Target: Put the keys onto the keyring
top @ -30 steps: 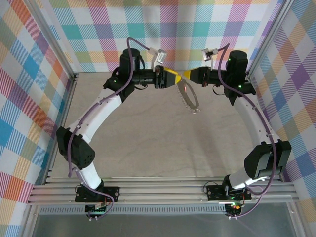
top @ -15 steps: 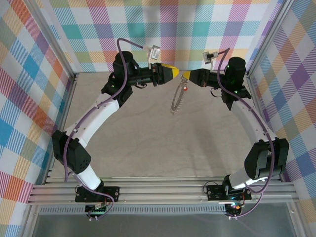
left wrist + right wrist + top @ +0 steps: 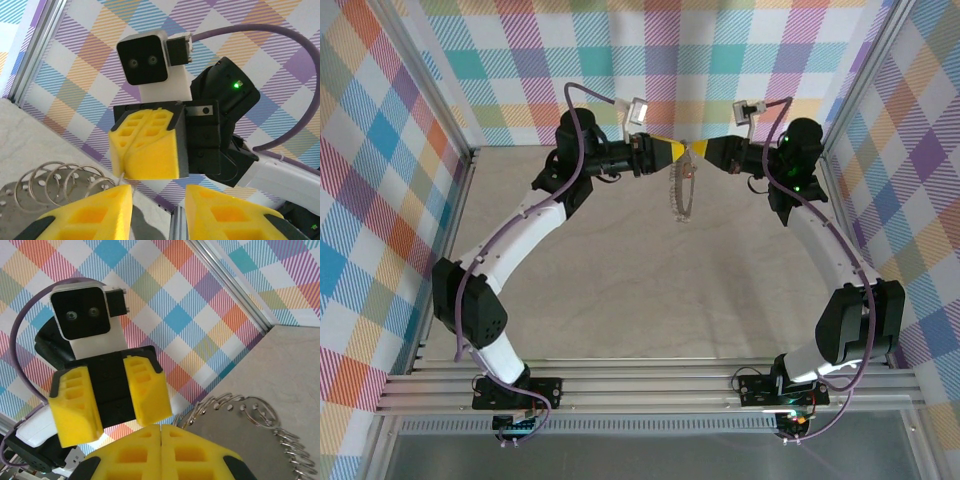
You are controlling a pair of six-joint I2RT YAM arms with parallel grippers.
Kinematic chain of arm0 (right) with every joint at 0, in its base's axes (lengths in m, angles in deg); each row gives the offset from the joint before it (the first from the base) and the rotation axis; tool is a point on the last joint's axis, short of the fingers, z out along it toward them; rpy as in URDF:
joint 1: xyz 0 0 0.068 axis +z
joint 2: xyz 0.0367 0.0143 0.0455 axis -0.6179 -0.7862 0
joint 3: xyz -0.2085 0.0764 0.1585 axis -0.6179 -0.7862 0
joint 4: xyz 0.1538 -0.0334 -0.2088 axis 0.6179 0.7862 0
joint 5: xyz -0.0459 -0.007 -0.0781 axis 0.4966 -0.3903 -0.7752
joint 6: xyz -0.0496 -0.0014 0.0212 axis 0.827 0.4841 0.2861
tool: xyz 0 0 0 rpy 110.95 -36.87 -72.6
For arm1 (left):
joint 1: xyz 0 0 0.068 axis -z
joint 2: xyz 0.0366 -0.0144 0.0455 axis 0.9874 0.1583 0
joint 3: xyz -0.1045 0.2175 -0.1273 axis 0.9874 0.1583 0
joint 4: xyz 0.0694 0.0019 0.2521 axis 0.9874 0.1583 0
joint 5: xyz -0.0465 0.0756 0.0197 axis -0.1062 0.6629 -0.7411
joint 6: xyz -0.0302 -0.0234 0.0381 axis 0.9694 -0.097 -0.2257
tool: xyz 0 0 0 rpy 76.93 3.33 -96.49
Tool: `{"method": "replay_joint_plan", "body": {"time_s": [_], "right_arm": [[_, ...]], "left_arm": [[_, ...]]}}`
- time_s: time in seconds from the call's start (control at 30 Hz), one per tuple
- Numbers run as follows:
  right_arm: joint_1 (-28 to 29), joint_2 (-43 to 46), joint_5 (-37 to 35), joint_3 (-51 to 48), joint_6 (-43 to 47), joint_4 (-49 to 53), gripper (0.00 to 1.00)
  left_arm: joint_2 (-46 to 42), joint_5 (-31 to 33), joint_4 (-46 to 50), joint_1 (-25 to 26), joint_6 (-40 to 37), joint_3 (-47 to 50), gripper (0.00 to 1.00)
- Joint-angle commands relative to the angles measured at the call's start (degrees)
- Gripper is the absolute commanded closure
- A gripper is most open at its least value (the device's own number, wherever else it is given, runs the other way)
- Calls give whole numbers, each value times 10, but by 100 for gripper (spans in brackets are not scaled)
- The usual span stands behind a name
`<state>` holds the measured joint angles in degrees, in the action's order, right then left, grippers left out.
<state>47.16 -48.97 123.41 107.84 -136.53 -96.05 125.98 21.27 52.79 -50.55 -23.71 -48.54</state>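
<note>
The keyring is a flat grey metal plate with holes along its rim and several wire rings through them. It hangs over the back of the table from my right gripper, which is shut on its top. The plate's upper part shows under the right wrist and at the lower left of the left wrist view. My left gripper is tip to tip with the right one; its jaws are apart and hold nothing. A tiny red speck near the plate's top may be the keys; too small to tell.
Both arms arch over the beige table and meet close to the checked back wall. Aluminium posts and checked side walls close in left and right. A rail frame runs along the near edge.
The left jaws have narrowed. The keyring, splayed out towards the right a second ago, has swung left and hangs straight down. Both grippers have stayed nearly in place.
</note>
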Motion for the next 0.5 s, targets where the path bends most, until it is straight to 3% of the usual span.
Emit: {"method": "replay_joint_plan", "body": {"time_s": [0.0, 0.47], "right_arm": [[-2, 21, 14, -3, -16, -46, 100], [-1, 21, 15, -5, -17, -48, 100]], "left_arm": [[14, -19, -25, 6, 10, -10, 67], [32, -24, -27, 16, 12, -31, 68]]}}
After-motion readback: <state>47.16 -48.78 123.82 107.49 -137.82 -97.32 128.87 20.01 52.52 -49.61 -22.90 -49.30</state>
